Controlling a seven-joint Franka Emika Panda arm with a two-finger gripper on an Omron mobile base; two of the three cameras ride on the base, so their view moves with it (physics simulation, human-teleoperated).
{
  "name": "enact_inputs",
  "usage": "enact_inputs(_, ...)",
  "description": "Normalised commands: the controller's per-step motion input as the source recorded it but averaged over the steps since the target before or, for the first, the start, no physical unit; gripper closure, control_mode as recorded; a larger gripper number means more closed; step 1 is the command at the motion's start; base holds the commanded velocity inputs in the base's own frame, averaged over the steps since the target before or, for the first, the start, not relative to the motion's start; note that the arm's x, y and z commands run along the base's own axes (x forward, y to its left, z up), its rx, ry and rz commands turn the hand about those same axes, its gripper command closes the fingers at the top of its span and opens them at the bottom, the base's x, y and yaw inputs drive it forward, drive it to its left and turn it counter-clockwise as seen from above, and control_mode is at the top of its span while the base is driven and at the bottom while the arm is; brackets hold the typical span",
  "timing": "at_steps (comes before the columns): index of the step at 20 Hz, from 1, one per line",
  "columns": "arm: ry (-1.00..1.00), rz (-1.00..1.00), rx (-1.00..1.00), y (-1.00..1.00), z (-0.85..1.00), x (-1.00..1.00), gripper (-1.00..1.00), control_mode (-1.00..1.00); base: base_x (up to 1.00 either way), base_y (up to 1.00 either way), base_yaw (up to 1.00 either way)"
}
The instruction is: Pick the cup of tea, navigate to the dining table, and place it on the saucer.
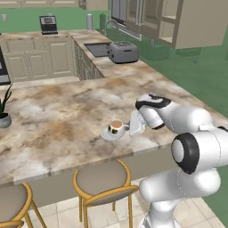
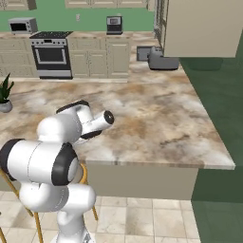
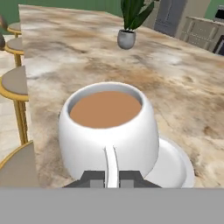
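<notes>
The small white round cup of tea [image 3: 109,131], with brown tea inside, is held just above the small round white saucer [image 3: 175,168]. The saucer lies on the big bench with the beige-brown marbled stone top [image 1: 58,116], near its front edge. In the left base view the cup [image 1: 116,128] shows a dark mark on its side, and the saucer [image 1: 107,135] peeks out under it.

The gripper [image 3: 112,179] is clenched on the thin white handle of the cup. In the hand view its two small dark fingertips [image 3: 94,178] sit tight on both sides of the handle, right at the bottom of the cup. In the left base view the gripper [image 1: 132,128] comes in from the right side and touches the cup, low over the bench.

The white robot arm with dark joints [image 1: 187,129] bends over the front edge of the bench. Two round stools with yellow-orange frames and grey-brown seats [image 1: 102,180] stand under the bench edge, just below the cup.

A green plant in a small grey pot [image 3: 127,38] stands on the bench, well apart from the cup. A silver toaster [image 1: 123,52] sits on the far cream counter beside a dark sink [image 1: 95,49]. A steel oven [image 2: 51,54] stands by the back wall.
</notes>
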Motion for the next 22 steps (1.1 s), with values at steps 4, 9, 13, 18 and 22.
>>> enact_inputs(4, 0.0, -0.02, 0.11, 0.0, 0.08, 0.5, 1.0, -1.0, 0.0, 0.0, 0.0)
enact_inputs(9, 0.1, 0.0, 0.06, 0.0, 0.09, 0.25, 1.0, -1.0, 0.0, 0.0, 0.0)
enact_inputs(13, 0.29, 0.0, 0.0, 0.0, 0.02, 0.17, 1.0, -1.0, 0.0, 0.0, 0.0)
enact_inputs(18, 0.26, 0.06, 0.0, 0.0, 0.02, 0.0, 1.0, -1.0, 0.0, 0.0, 0.0)
enact_inputs(22, 0.17, 0.1, 0.0, 0.0, 0.12, 0.0, 1.0, -1.0, 0.0, 0.0, 0.0)
